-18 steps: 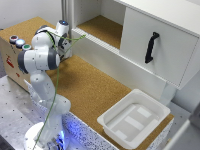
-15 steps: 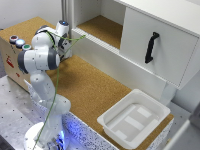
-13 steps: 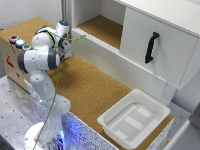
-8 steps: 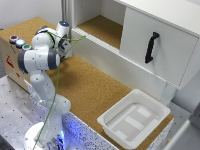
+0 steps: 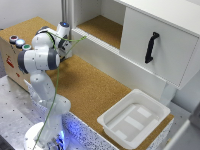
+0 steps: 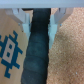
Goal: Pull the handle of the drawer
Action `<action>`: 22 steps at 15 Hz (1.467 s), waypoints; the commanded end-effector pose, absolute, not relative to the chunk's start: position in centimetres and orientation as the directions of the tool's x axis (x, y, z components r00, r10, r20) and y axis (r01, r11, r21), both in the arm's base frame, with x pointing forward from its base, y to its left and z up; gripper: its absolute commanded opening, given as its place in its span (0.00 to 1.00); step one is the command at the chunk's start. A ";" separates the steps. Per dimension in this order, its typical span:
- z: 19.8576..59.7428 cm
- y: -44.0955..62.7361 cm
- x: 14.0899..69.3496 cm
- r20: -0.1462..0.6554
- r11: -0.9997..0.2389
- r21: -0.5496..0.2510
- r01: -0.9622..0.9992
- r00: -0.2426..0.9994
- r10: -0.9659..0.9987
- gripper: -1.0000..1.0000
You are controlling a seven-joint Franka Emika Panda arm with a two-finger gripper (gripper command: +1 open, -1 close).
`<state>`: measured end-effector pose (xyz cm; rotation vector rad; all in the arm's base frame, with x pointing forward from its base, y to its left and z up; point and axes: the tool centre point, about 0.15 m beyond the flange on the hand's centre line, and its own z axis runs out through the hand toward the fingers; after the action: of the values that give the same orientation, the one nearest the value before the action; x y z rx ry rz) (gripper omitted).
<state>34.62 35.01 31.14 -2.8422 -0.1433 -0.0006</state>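
Note:
The drawer [image 5: 172, 60] is in the cardboard box at the exterior view's left, and its black handle sits on the front panel. My gripper [image 5: 66, 46] is close to it, at the exterior view's left, pointing down beside the cardboard box [image 5: 12, 55]. In the wrist view my gripper [image 6: 40, 20] has its light fingers [image 6: 22, 17] closed on a dark strip [image 6: 39, 55] that runs between the box's printed side [image 6: 10, 50] and the cork floor [image 6: 67, 55]. The dark strip is held. The handle shows in the wrist view, between my fingers.
A white plastic tray [image 5: 116, 131] lies on the cork surface [image 5: 95, 85] at the front right. An open shelf recess [image 5: 102, 25] sits behind the arm. Coloured buttons [image 5: 19, 42] top the cardboard box. A green cable [image 5: 59, 75] hangs along the arm.

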 end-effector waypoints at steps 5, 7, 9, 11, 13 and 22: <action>28.2 29.2 33.7 0.044 -0.896 -0.437 0.078 0.997 0.065 0.00; 27.8 28.5 33.7 0.042 -0.892 -0.445 0.078 0.997 0.066 0.00; 27.4 27.6 33.7 0.038 -0.888 -0.453 0.075 0.997 0.065 0.00; 27.1 26.6 33.8 0.034 -0.885 -0.460 0.071 0.997 0.063 0.00; 26.9 25.5 33.8 0.030 -0.886 -0.459 0.068 0.998 0.062 0.00; 26.9 21.0 34.7 0.015 -0.894 -0.444 0.054 0.998 0.053 0.00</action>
<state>34.54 24.60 31.17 -2.7762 -0.0644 -0.0112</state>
